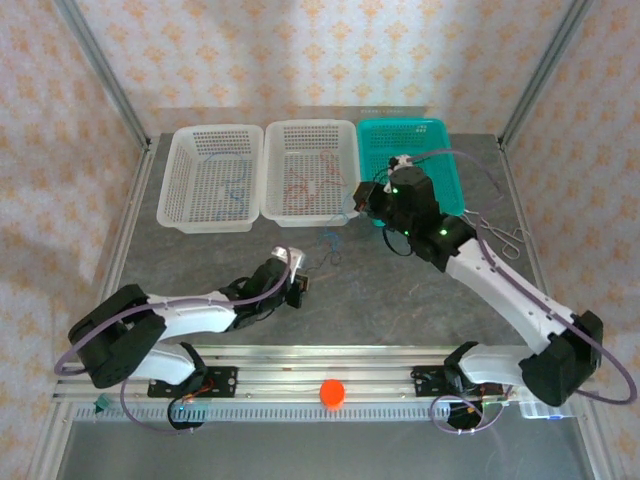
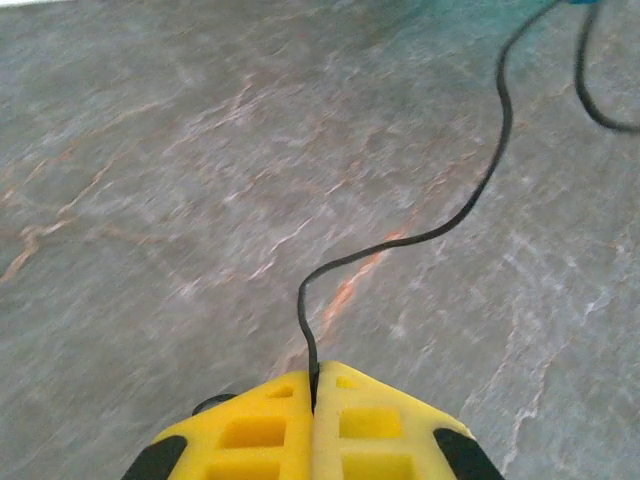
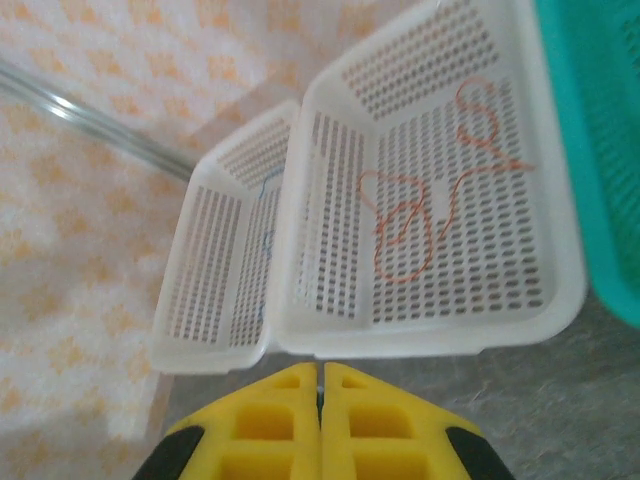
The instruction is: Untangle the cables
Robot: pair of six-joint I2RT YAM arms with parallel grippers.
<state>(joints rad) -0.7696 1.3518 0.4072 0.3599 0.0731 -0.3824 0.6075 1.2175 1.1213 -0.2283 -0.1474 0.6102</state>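
Observation:
A thin black cable (image 2: 470,205) lies across the grey table and ends between my left gripper's (image 2: 314,375) yellow fingers, which are shut on it. In the top view my left gripper (image 1: 300,287) sits mid-table. The black cable runs from there up to a small blue and black tangle (image 1: 331,240). My right gripper (image 1: 361,196) hovers at the near rim of the baskets. Its fingers (image 3: 290,400) are pressed together, and I cannot make out anything thin pinched between them. A red cable (image 3: 400,225) lies in the middle white basket (image 1: 275,213), and a blue cable (image 1: 238,190) in the left one.
Three baskets stand in a row at the back: the left white basket (image 1: 172,195), the middle white one, and a teal basket (image 1: 448,150). Silver forceps (image 1: 505,238) lie right of the teal basket. An orange knob (image 1: 332,392) sits on the front rail.

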